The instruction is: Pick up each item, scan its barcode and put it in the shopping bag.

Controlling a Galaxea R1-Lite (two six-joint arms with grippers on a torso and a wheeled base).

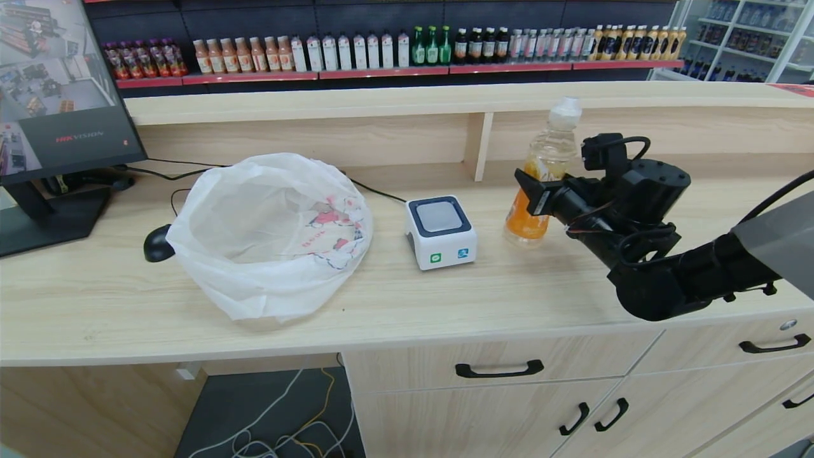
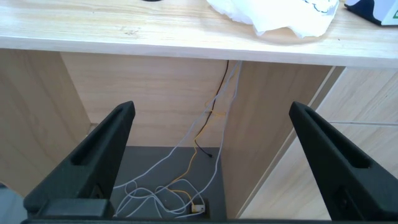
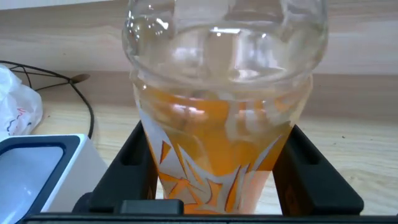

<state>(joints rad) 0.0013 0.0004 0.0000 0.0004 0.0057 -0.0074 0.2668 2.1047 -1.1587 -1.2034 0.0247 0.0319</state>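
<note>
One item is in play: the orange drink bottle (image 1: 550,149), upright on the right half of the counter (image 1: 95,305), at about three o'clock from the scanner (image 1: 440,230). The right gripper (image 1: 540,191) comes in from four o'clock and is clamped on the bottle's lower half. The right wrist view confirms it: the gripper (image 3: 217,180) has a black finger pressed to each side of the bottle (image 3: 217,93), orange liquid below and clear plastic above. Whether the base touches the wood or sits just off it, I cannot tell.

Over to the scanner, a small white cube with a dark-framed window facing up, near the bottle but apart from it. Its corner shows beside the bottle in the right wrist view (image 3: 37,171).

At nine o'clock from the scanner, just beside it, sits the shopping bag (image 1: 210,267), white plastic with red print and its mouth wide open. A black mouse (image 1: 156,245) touches the bag's nine o'clock side, and a monitor (image 1: 57,95) stands at ten o'clock.

Down low, the left gripper (image 2: 211,155) hangs just above and in front of the counter edge with its jaws spread wide and nothing between them, facing a recess with loose cables (image 2: 168,186). The bag's underside (image 2: 280,15) shows above the edge.

Shelves of bottles (image 1: 381,51) line the back at twelve o'clock.
</note>
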